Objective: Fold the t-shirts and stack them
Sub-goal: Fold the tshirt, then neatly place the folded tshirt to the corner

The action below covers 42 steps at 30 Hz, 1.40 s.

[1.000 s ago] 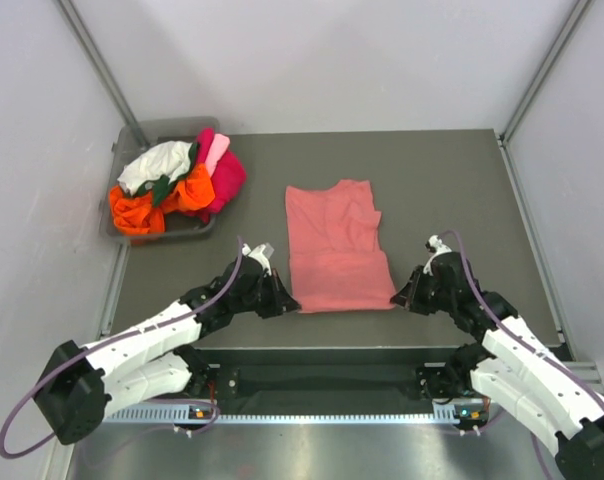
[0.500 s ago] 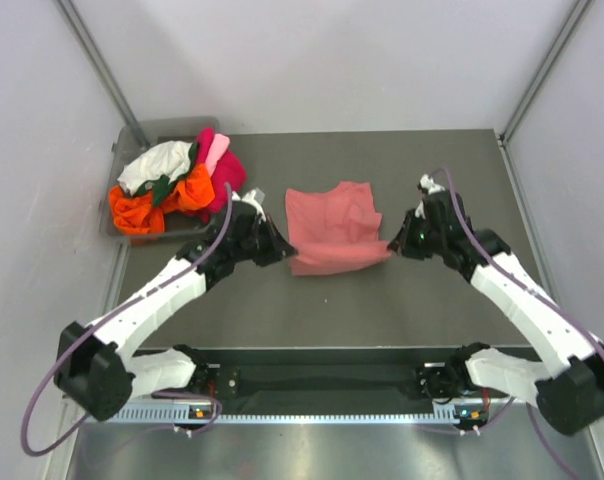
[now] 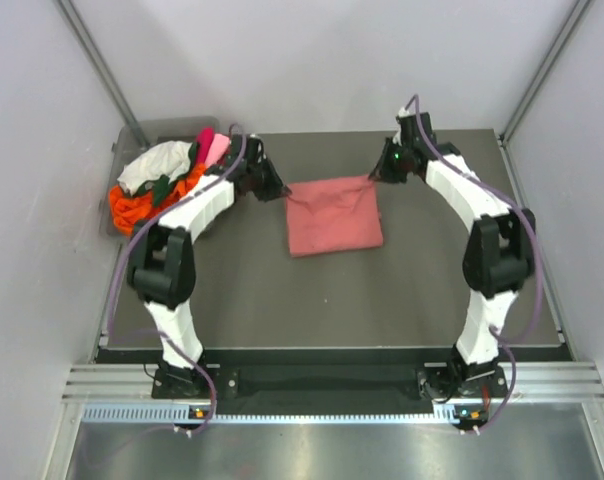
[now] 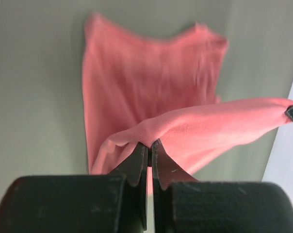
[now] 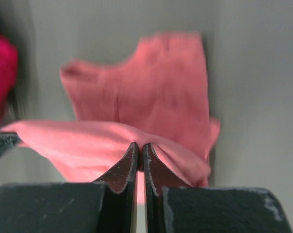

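Shirt (image 3: pixel 334 215), salmon-pink, lies doubled over at mid-back of worktop (image 3: pixel 282 300). Left fingers (image 4: pixel 136 164) are pinched tight on its far-left corner, and right fingers (image 5: pixel 128 167) are clamped the same way on the far-right corner. The held edge is stretched between them, raised a little above the lower layer. Other shirts (image 3: pixel 167 185) are heaped in bin (image 3: pixel 132 135) at far left, near the left arm.

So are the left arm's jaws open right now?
No, the left wrist view shows them closed on a fold of the salmon-pink t-shirt.
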Each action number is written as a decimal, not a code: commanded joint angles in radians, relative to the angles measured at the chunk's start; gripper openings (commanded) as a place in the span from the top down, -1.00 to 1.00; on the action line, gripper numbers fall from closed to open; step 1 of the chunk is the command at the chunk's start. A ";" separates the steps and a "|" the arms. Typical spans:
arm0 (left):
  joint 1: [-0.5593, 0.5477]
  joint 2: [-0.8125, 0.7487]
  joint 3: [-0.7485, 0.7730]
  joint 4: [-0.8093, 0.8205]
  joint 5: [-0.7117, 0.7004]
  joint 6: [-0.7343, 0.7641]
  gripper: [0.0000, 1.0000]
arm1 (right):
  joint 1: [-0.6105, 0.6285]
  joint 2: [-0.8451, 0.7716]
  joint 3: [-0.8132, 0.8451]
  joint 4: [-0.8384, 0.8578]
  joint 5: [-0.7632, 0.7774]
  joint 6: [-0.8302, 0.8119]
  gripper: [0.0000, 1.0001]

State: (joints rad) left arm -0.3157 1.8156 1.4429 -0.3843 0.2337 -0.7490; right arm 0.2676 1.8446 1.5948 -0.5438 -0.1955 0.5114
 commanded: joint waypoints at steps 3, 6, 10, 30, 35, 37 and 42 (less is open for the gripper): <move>0.066 0.251 0.310 -0.037 0.043 0.019 0.20 | -0.062 0.249 0.335 -0.010 -0.033 -0.033 0.66; 0.076 0.367 0.459 -0.100 0.006 0.040 -0.56 | -0.068 0.318 0.422 -0.021 0.001 -0.065 -0.74; 0.078 0.361 0.481 -0.121 0.033 0.083 -0.66 | -0.070 0.214 0.253 0.109 -0.034 -0.120 -0.86; 0.038 -0.065 -0.134 0.085 -0.008 0.117 -0.48 | -0.053 0.122 -0.203 0.203 -0.153 -0.218 -0.06; 0.035 -0.150 -0.285 0.199 -0.056 0.126 -0.47 | -0.042 0.148 -0.223 0.216 -0.179 -0.223 0.12; 0.036 -0.159 -0.314 0.208 -0.060 0.134 -0.45 | -0.041 0.160 -0.220 0.212 -0.186 -0.223 0.19; 0.036 -0.182 -0.351 0.216 -0.083 0.142 -0.42 | -0.041 0.162 -0.216 0.196 -0.176 -0.234 0.53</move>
State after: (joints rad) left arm -0.2775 1.6913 1.1080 -0.2424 0.1776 -0.6315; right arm 0.2161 1.9915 1.3621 -0.3744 -0.3649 0.3016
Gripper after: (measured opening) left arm 0.714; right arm 0.274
